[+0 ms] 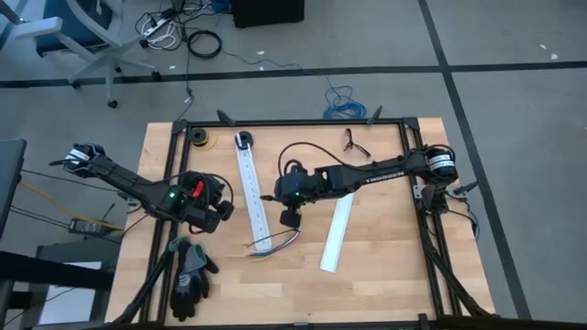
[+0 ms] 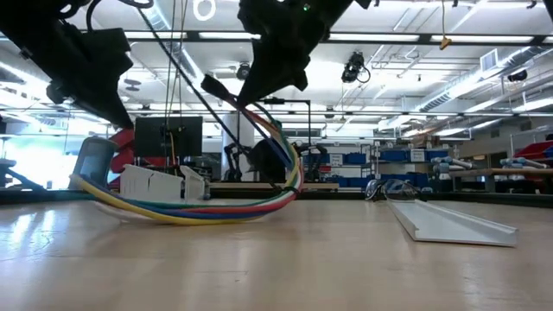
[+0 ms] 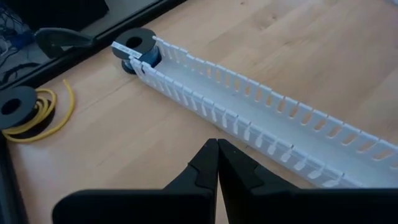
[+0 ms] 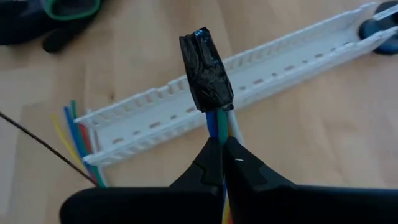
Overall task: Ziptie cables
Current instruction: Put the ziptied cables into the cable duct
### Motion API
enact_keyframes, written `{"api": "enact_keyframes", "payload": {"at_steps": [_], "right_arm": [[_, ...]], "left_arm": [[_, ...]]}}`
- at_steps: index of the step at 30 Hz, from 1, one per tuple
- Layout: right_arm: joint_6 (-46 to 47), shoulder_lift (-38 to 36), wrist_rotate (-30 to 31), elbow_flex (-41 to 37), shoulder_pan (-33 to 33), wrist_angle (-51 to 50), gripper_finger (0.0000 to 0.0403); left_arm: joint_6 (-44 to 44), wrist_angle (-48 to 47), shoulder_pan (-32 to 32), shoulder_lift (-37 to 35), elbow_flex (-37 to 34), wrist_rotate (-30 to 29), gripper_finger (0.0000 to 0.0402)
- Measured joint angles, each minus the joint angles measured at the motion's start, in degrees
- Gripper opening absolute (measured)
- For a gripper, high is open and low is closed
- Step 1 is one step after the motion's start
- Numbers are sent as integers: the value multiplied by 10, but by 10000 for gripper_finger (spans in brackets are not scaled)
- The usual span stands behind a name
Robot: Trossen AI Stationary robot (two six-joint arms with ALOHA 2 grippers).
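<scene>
The cables [image 1: 273,243] are a bundle of green, blue, yellow and red wires, bound at one end with black tape [image 4: 206,68]. My right gripper [image 1: 290,218] hangs over the table's middle and is shut on them, beside the long white perforated strip [image 1: 249,188]. The bundle's loose ends [image 4: 71,124] fan out on the wood. A thin dark strip [image 2: 226,108] slants past the lifted bundle. My left gripper [image 3: 217,149] is shut on nothing and hovers just left of the white strip [image 3: 261,106]. My right gripper pinches the cables [image 4: 217,124] between its two fingers just behind the taped end, which sticks out past the fingertips. The fingers slant down from above. That end is lifted clear; the bundle curves down [image 2: 289,164] and the rest lies on the table [image 2: 199,210].
A flat white cover strip [image 1: 337,234] lies right of centre. Black gloves [image 1: 188,275] lie at the near left. A spool with yellow wire [image 3: 22,109] and a black spool [image 3: 138,46] sit by the far edge. Dark safety glasses [image 1: 356,142] lie far right of centre.
</scene>
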Motion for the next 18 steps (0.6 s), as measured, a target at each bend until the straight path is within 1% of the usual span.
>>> {"api": "enact_keyframes", "payload": {"at_steps": [7, 14, 15, 18], "right_arm": [[34, 0, -8, 0, 31, 47, 0], [52, 0, -17, 0, 55, 91, 0], [56, 0, -16, 0, 56, 91, 0], [60, 0, 3, 0, 55, 90, 0]], "left_arm": [[0, -31, 0, 0, 7, 1, 19], [-12, -31, 0, 0, 7, 14, 19], [-14, -29, 0, 0, 7, 20, 19], [-11, -11, 0, 0, 7, 63, 19]]}}
